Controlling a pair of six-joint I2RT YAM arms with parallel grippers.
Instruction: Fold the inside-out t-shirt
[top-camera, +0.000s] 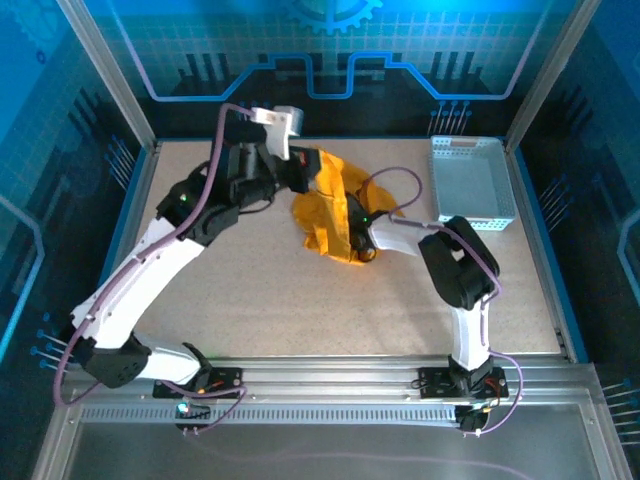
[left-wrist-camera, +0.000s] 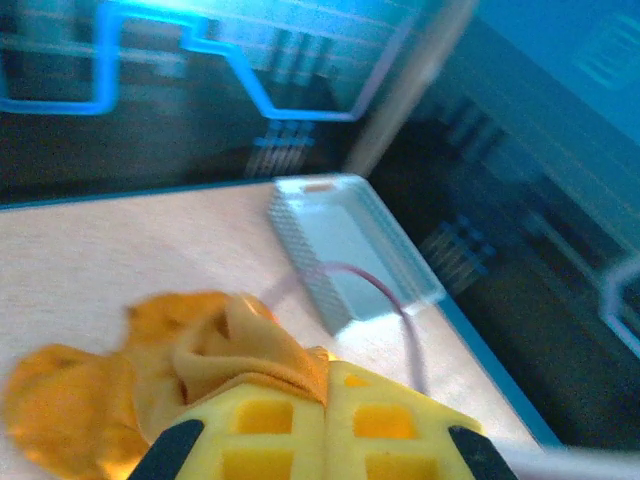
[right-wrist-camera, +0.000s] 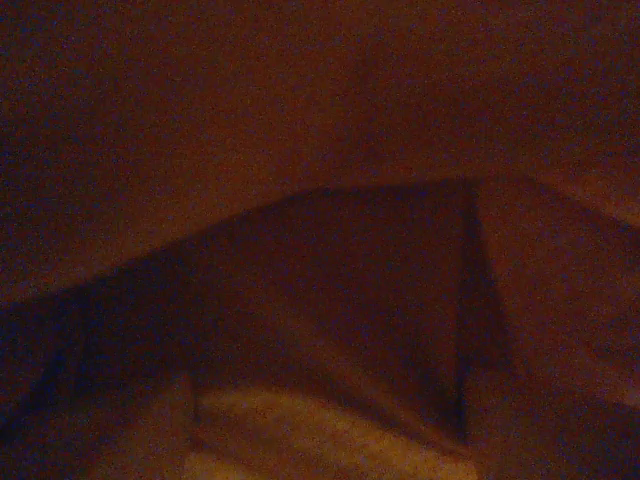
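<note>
shirt (top-camera: 330, 205) hanging from raised L jaws, lower part bunched, far-centre of surface (top-camera: 250, 290), left of basket (top-camera: 470, 185) | L jaws shut, pinching top edge | R jaws buried in cloth, part open | risk: R snags extra layers, so shirt twists instead of spreading

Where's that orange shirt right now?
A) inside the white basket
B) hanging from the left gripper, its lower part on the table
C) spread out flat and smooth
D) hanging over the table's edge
B: the t-shirt hangs from the raised left gripper, its lower part on the table, while the basket stands apart to its right with no cloth in it.
</note>
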